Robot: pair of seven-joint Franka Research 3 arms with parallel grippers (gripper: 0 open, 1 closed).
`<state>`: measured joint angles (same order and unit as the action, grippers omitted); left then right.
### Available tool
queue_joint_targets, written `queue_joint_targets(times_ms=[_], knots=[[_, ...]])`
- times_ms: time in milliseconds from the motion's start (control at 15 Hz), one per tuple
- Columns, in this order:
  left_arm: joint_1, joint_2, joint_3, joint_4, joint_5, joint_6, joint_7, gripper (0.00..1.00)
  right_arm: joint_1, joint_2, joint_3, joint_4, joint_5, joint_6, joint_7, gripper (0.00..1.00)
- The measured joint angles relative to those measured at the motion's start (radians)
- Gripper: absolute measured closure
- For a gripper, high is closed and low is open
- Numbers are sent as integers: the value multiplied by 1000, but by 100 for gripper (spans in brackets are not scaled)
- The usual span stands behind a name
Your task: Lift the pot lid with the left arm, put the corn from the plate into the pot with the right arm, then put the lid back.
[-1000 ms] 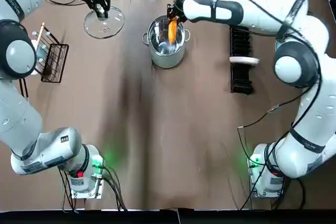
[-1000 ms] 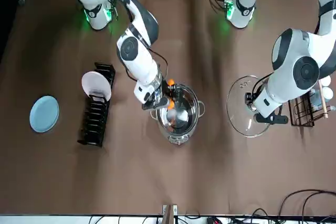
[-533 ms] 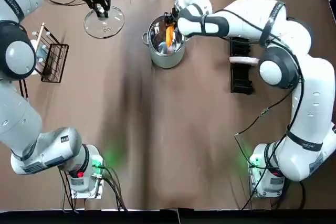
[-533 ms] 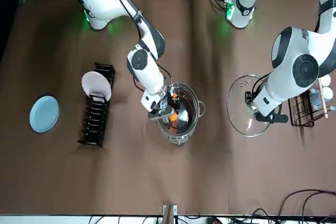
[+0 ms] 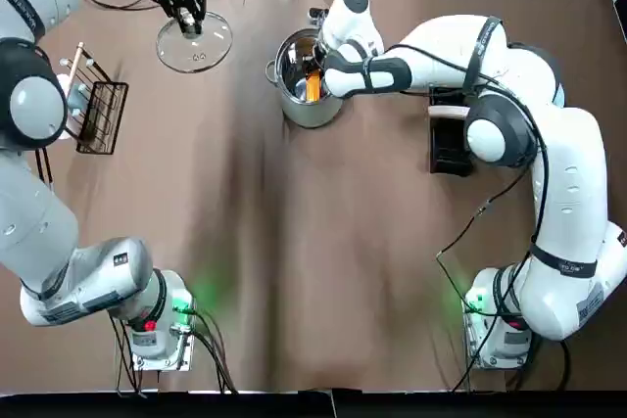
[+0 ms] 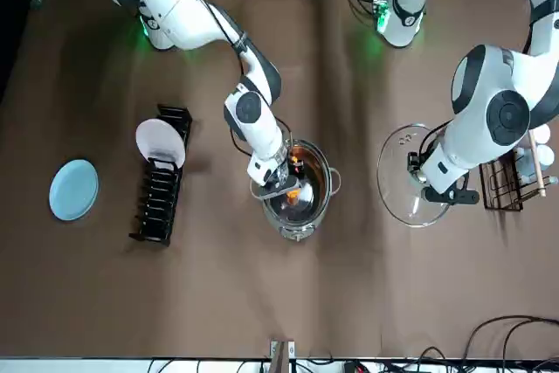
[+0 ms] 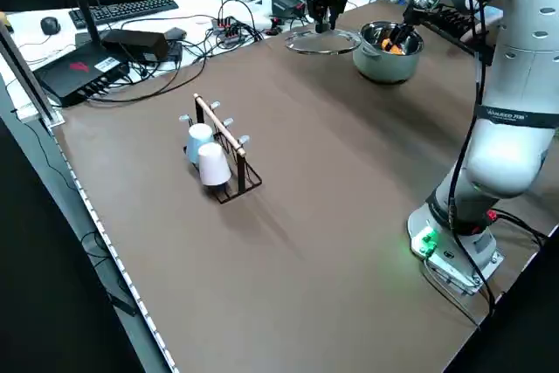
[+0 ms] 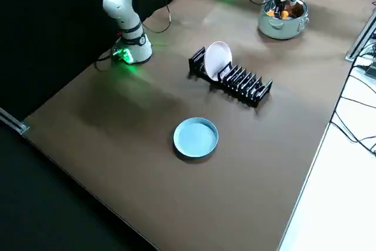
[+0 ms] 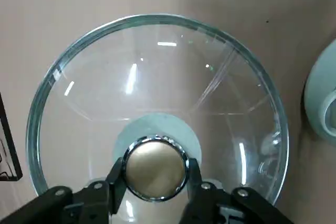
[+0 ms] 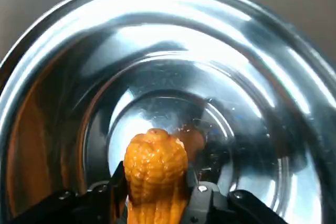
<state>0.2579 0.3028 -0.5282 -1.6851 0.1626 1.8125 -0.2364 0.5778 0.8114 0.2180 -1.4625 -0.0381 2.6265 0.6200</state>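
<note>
Holding corn (image 10: 155, 166): R tool (image 10: 156, 190), fingers clamped on cob, down inside pot (image 5: 304, 113).
pot: far centre of tabletop (image 5: 294, 271), uncovered.
L tool (image 9: 156, 179): closed on lid (image 9: 157, 77) knob.
lid: left of pot, apart from it, held above tabletop.
plate (image 8: 195, 137): well right of pot, past dish rack (image 8: 247, 83).

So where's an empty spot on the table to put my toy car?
The big brown stretch between the pot and the arm bases is bare, so is the patch between cup rack and pot. Far side is crowded: left jaws on the lid, right jaws holding corn in the pot, dish rack beside.
</note>
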Motion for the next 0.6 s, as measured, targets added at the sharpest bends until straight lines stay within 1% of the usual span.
queue_joint_targets(times_ms=[133,333,400,600], knots=[[0,-1,0,0,0,0,-1,50,3,0,0,1,0,21,0,33],[1,-3,-4,1,0,2,-10,50,4,0,0,7,0,31,1,4],[1,-5,-12,3,0,3,-25,50,4,0,-2,11,0,31,2,0],[-3,-12,-51,33,0,10,-122,50,0,0,-9,20,0,31,4,0]])
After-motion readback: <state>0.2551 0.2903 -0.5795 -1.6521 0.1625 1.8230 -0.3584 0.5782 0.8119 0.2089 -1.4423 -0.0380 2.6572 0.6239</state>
